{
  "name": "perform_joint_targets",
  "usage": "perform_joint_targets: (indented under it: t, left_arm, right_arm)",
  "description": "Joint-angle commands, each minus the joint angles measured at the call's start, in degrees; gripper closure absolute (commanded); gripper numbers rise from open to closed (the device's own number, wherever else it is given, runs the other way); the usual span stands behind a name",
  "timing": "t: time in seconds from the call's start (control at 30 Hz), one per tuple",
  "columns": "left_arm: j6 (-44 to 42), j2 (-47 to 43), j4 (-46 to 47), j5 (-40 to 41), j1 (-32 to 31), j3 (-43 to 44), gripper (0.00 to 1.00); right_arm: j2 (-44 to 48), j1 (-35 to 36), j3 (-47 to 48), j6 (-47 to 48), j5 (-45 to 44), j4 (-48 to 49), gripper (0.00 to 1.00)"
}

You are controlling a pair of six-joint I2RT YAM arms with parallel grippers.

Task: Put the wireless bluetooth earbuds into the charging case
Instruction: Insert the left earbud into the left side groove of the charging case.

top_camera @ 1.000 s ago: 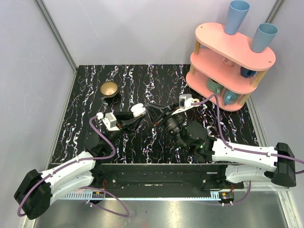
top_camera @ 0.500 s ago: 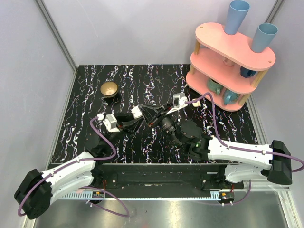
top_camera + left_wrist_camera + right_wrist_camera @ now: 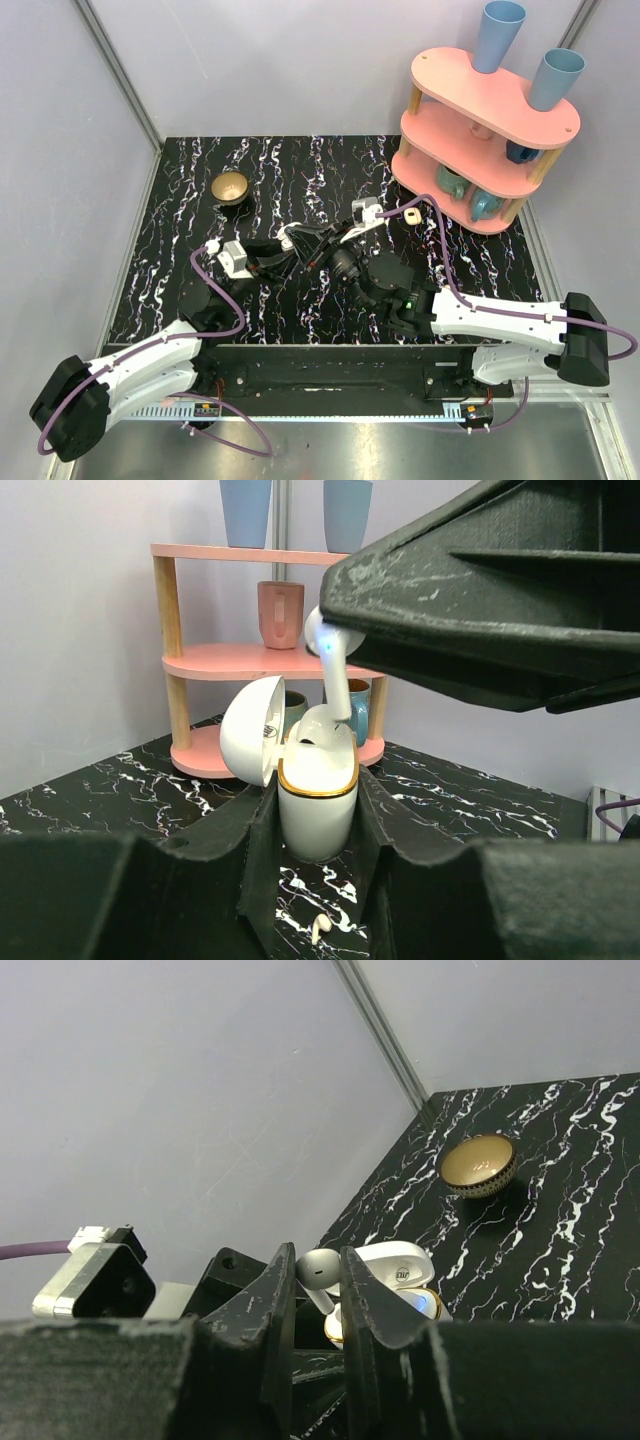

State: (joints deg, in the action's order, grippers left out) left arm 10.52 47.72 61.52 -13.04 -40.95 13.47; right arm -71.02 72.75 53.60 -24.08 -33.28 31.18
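The step in hand is seating a bud in its well. The right hand (image 3: 318,1260) is pinched narrow on a glossy white earbud (image 3: 333,665), gripping its rounded head so the short stem points down. The stem tip hangs just above the open mouth of the small white egg-shaped charging case (image 3: 317,810), which has a gold rim. The left hand (image 3: 284,246) is clamped on the case body from both sides and keeps it upright, a little left of the middle of the black, white-veined marbled worktop (image 3: 300,170). I cannot tell whether the case rests on the worktop or is lifted off it.

To do this well, I would line the stem up over the free well and then lower it straight along the well's axis without tilting. The left hand should hold the case dead steady meanwhile. The right hand should let go only once the head sits flush. The hinged lid (image 3: 252,730) is swung back clear of the mouth, so it should not get in the way.

Inside the case mouth, beside the stem, sits a white rounded shape. It is probably a bud already seated, though I cannot be sure.

A loose cream bud (image 3: 320,927) lies on the worktop just below the case.

The small brass-coloured bowl (image 3: 231,187) at the far left shows nothing inside.

The pink three-tier wooden shelf (image 3: 470,95) at the far right carries blue tumblers (image 3: 498,35) on top and mugs on the tiers below, and their insides are hidden.
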Motion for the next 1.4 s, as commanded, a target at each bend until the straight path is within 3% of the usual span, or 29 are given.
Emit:
perform_joint_targets:
  t: [0.0, 1.37]
  left_arm:
    - [-0.2, -0.7, 4.7, -0.1, 0.3, 0.1, 1.0]
    - [-0.2, -2.1, 5.5, 2.6, 0.3, -0.6, 1.0]
  right_arm:
    - [-1.1, 0.6, 3.5, -0.4, 0.8, -0.9, 1.0]
    - [-2.6, 0.6, 3.0, 3.1, -2.2, -3.9, 1.0]
